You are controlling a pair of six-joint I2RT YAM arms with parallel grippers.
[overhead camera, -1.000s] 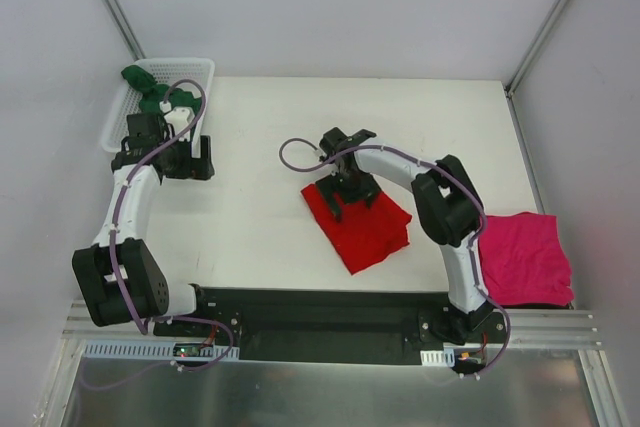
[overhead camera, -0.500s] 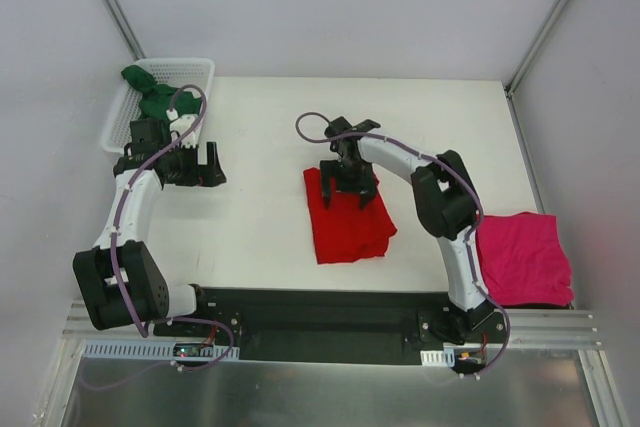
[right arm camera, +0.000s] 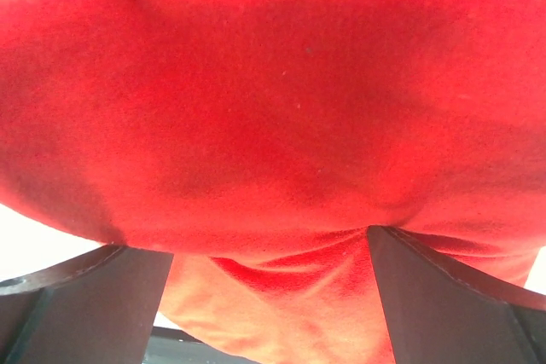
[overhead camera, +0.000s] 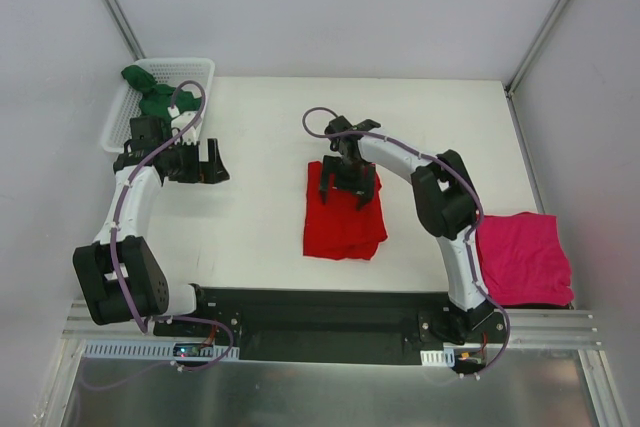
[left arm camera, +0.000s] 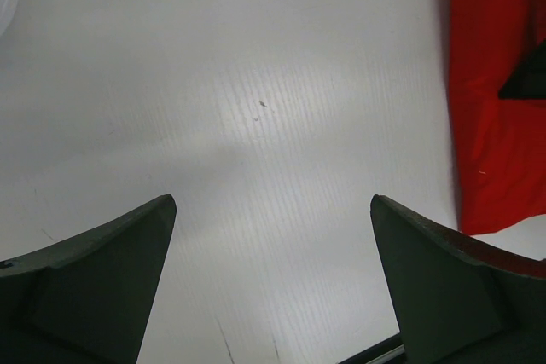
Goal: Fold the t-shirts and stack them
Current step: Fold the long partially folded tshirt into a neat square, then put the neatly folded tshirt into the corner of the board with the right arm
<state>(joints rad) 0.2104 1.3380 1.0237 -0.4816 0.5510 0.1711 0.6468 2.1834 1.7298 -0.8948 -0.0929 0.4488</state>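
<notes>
Three shirts are in sight, and one matters for the coming move. The red shirt [overhead camera: 345, 227] lies folded in the middle of the table [overhead camera: 260, 217]. It is a rough rectangle whose long axis runs from the far side toward the arm bases, slightly off square.

The right claw [overhead camera: 349, 183] sits over its far short edge, pointing down, jaws spread wide. In its wrist view red cloth fills the space between the two fingers, but nothing is pinched. I cannot tell whether the tips touch the cloth or hover just above it.

The left claw [overhead camera: 212, 163] is also wide and holds nothing. It is over bare table, well to the left of the red shirt, so the right arm is plainly the nearer one.

The pink shirt [overhead camera: 522, 257] lies folded flat at the near right, beside the right arm's base and well apart from the red one. The green shirt [overhead camera: 150, 97] is bunched, unfolded, in the basket [overhead camera: 197, 65] at the far left.

As I read it, the red fold looks finished. Stacking it means carrying it rightward and nearer, onto the pink one.
</notes>
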